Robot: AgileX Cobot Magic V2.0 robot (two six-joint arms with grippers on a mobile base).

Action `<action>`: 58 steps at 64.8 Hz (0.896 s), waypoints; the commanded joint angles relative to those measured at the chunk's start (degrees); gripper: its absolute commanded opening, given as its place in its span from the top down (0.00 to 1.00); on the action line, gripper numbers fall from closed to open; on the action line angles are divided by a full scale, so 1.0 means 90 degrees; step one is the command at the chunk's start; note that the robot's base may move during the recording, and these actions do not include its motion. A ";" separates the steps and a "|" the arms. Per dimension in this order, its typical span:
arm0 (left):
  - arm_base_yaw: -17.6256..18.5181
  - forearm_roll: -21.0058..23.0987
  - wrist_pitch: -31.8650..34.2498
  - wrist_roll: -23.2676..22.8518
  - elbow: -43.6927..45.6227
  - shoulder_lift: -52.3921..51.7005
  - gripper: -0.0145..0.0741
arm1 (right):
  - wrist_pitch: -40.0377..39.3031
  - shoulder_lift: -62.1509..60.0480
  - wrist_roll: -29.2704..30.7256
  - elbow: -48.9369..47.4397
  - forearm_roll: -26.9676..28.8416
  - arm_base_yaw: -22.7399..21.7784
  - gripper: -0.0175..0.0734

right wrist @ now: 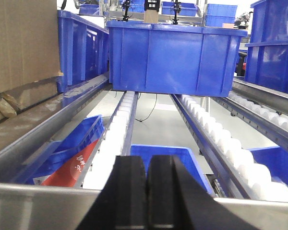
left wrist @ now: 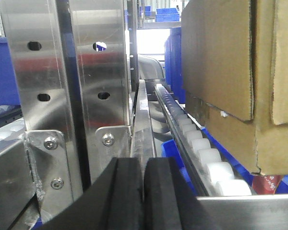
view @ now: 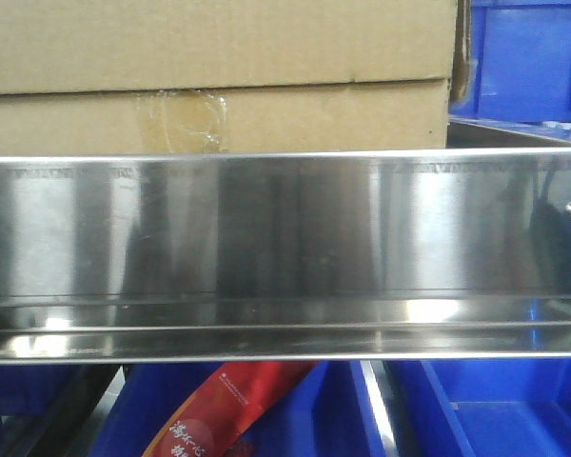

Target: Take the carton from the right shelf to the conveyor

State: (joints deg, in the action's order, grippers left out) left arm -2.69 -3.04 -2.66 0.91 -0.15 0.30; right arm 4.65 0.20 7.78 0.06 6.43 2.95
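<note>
A brown cardboard carton (view: pixel 214 71) sits on the shelf above a steel rail (view: pixel 285 228) in the front view. It also shows at the right of the left wrist view (left wrist: pixel 230 72), resting on white rollers (left wrist: pixel 206 155), and at the left edge of the right wrist view (right wrist: pixel 19 48). My left gripper (left wrist: pixel 144 191) is shut and empty, low in front of the shelf's steel uprights, left of the carton. My right gripper (right wrist: pixel 147 191) is shut and empty, just behind a steel front rail, right of the carton.
A blue bin (right wrist: pixel 175 57) sits on the roller lanes ahead of the right gripper, with more blue bins (right wrist: pixel 273 43) at the right. A lower blue bin holds a red packet (right wrist: pixel 69 167), which also shows in the front view (view: pixel 233 409). Steel uprights (left wrist: pixel 62 72) stand left.
</note>
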 commanded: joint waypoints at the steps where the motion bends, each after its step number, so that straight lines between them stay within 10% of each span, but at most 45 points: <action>1: 0.0042 0.0034 0.0074 0.0019 0.0016 -0.0033 0.82 | -0.0191 -0.0022 0.0037 -0.0007 0.0020 0.0020 0.88; 58: 0.0042 0.0047 0.0617 0.0019 0.0016 -0.0033 0.82 | -0.0384 -0.0022 0.0037 -0.0007 0.0020 0.0020 0.88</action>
State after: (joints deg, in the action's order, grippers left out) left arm -2.69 -3.04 1.20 0.91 -0.15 0.30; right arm 4.39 0.20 7.78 0.06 6.43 2.95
